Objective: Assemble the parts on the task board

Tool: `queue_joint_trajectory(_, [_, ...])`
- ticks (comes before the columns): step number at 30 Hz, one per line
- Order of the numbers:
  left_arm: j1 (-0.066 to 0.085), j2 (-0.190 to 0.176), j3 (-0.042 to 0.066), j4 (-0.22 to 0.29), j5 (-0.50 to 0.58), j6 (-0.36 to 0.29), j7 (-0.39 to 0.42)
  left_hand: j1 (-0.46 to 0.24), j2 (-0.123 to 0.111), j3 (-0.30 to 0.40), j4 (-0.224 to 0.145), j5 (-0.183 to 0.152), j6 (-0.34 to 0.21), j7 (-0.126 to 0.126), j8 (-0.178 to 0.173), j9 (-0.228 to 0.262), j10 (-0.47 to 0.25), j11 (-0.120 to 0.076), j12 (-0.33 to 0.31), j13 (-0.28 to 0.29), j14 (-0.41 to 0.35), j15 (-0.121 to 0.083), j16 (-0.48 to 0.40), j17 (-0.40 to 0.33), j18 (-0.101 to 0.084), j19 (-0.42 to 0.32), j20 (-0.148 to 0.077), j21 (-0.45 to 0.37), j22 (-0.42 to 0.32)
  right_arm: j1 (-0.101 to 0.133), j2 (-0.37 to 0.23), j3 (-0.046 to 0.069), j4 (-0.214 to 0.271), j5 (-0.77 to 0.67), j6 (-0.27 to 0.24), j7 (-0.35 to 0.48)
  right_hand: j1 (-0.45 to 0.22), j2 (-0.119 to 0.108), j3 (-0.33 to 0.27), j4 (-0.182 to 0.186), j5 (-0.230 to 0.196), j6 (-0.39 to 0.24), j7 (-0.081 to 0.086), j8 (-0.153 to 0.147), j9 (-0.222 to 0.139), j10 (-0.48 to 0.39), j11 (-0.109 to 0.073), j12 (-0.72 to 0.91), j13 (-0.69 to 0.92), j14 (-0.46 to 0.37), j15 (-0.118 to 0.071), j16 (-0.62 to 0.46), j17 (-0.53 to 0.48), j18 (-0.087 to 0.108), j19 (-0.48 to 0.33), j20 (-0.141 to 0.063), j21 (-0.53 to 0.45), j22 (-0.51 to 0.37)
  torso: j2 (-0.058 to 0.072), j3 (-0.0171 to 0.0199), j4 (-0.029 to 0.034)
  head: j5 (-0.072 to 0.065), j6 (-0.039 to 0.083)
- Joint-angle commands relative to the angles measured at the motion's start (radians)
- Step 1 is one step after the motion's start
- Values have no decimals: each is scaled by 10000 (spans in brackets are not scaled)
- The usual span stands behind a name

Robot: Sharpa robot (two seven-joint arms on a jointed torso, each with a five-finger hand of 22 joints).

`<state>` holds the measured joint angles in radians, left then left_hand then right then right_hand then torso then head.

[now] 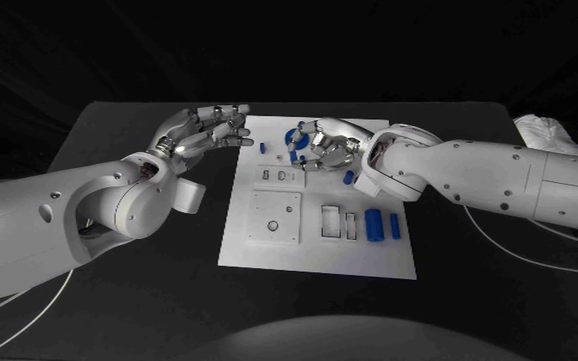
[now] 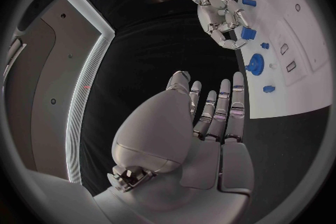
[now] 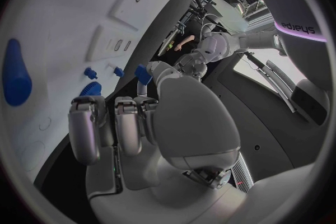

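Parts (image 1: pixel 375 225) lie on task board (image 1: pixel 362 262).

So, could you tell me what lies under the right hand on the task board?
Under the right hand lies the far end of the task board, with a blue gear-like part beside its fingers. What its palm covers is hidden.

head view overhead; wrist views close, sharing the task board (image 1: pixel 316 248)
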<state>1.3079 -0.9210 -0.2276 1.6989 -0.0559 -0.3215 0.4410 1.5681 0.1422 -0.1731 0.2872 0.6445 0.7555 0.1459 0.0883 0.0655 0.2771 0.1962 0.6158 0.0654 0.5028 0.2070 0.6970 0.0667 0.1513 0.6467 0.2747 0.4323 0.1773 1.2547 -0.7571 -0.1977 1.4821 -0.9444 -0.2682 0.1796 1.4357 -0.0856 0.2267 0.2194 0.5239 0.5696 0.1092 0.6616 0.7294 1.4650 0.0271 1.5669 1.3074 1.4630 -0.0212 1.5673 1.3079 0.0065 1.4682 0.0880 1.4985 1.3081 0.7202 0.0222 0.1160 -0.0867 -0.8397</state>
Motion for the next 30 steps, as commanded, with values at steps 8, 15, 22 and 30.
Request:
queue_joint_trajectory(8, [2,59,5,-42,-51,193,43,97,-21,82,5,60,-34,42,56,3,-24,41,69,-11,-52,50,30,-15,-104,-79,12,-58,-17,-235,225,1,-200,-968,376,-547,-81,30,18,-73,-109,104,65,-44,-63,1058,91,39,2634,1078,97,35,2629,210,101,91,-98,2256,17,18,8,88,-55])
queue_joint_trajectory(15, [1,71,4,-47,-51,203,33,97,-21,82,5,60,-34,42,56,3,-24,41,69,-11,-52,50,30,-15,-104,-79,12,-58,-17,-323,373,1,-412,-1023,474,-662,-93,27,20,-91,-146,121,70,-58,-89,1058,100,39,2634,1078,108,35,2629,220,67,104,-128,2242,16,14,0,144,-122])
queue_joint_trajectory(22, [1,80,4,-45,-51,213,12,97,-21,82,5,60,-34,42,56,3,-24,41,69,-11,-52,50,30,-15,-104,-79,12,-58,-17,-380,470,1,-532,-1071,484,-698,-106,29,24,-108,-178,141,75,-71,-115,1058,108,39,2634,1078,118,35,2629,236,15,116,-175,2222,7,10,9,195,-161])
queue_joint_trajectory(30, [1,84,4,-39,-51,214,6,97,-21,82,5,60,-34,42,56,3,-24,41,69,-11,-52,50,30,-15,-104,-79,12,-58,-17,-442,539,1,-637,-1158,533,-775,-112,30,35,-134,-195,142,79,-100,-150,1058,115,39,2634,1078,128,35,2629,252,-41,130,-227,2199,7,6,-2,215,-171])
